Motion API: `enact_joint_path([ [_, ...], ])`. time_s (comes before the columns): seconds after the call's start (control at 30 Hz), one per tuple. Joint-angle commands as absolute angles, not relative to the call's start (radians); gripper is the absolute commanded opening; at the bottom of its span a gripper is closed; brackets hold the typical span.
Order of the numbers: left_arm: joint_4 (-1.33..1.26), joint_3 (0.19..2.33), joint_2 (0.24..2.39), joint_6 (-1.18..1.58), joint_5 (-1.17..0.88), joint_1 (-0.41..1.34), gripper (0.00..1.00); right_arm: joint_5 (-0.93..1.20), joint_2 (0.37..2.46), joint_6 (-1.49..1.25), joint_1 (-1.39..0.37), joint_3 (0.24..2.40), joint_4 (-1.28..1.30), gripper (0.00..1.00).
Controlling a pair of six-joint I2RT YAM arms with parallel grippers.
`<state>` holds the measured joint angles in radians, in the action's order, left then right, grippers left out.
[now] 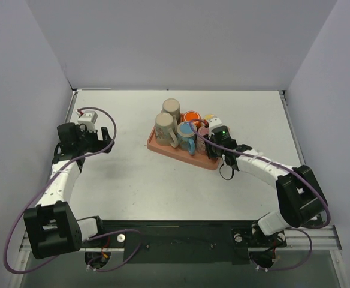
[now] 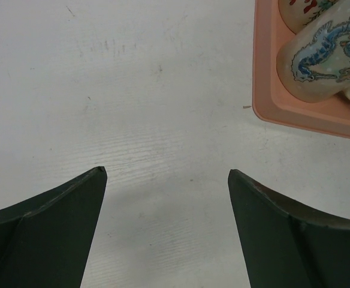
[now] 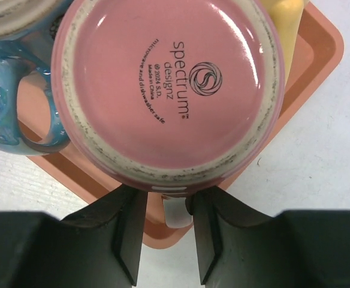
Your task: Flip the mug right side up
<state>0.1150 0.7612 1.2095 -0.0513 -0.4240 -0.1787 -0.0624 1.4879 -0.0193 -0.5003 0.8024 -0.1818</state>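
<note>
The right hand is closest to the lens. Its two dark fingers are drawn in narrow on either side of the handle of the pink mug. A thin gap seems to remain on one side, so I cannot tell whether they pinch it yet. The mug stands upside down with its printed base facing up, at the corner of the orange tray nearest the right arm.

Judging from this, the task is at its start. The hand has reached the handle but the grip is not confirmed, and the mug is neither lifted nor turned. What is left is to close firmly, raise the mug clear of the tray wall, roll it over and set it down on its base.

The tray is crowded. A blue mug sits just beside the pink one, with its own handle close to the pink rim. A yellow mug presses in at the other side. The top view shows an orange mug and two beige mugs further back. These neighbours and the raised tray edge leave little room to tip the mug in place, so lifting first looks safer.

The left hand hangs wide apart and holds nothing, over bare table well away from the pink mug. Only the tray's corner and the beige mugs on it show at the edge of its view.
</note>
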Motion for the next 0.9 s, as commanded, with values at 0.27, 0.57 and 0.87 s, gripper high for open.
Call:
enact_joint_path([
  [0.27, 0.232, 0.857, 1.186, -0.133, -0.607, -0.181, 0.90, -0.100, 1.556, -0.095, -0.502, 0.902, -0.046, 0.00],
  [0.57, 0.399, 0.926, 1.175, -0.270, -0.715, -0.121, 0.85, -0.106, 1.296, -0.193, -0.499, 0.887, 0.038, 0.00],
  [0.87, 0.462, 1.041, 1.169, -0.351, -0.548, 0.141, 0.83, -0.017, 1.095, -0.349, -0.480, 0.873, 0.064, 0.00],
])
